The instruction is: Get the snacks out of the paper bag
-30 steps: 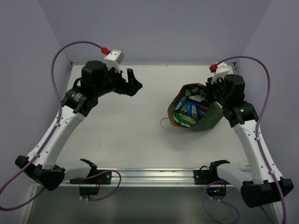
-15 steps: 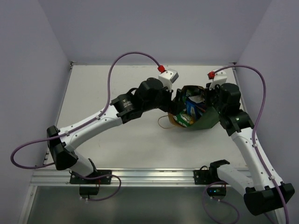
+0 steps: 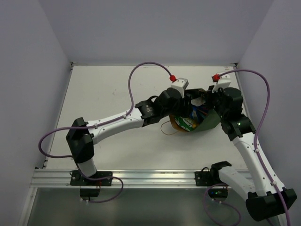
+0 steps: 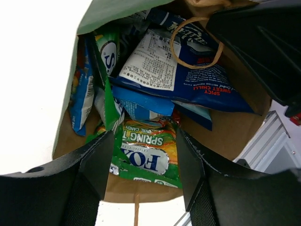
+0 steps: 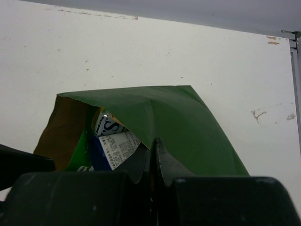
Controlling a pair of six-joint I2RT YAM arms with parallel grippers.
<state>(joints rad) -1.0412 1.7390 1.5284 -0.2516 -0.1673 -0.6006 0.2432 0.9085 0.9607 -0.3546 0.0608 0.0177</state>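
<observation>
On white table [image 3: 113, 89], right of centre, lilac walls behind: dark green paper bag [image 3: 212, 121], lying tipped, brown mouth open toward left, snacks [image 4: 110, 52] inside. Right claw [image 5: 153, 149] pinched tight on bag's green upper edge. Left claw [image 4: 143, 150] at the mouth, part open, gripping nothing, 2 fingers [image 4: 94, 160] either side of yellow-green packet [image 4: 148, 165]. Farther in: dark blue crisp bag [image 4: 188, 75] under brown cord handle [image 4: 197, 44], smaller blue packets [image 4: 141, 104] alongside.
</observation>
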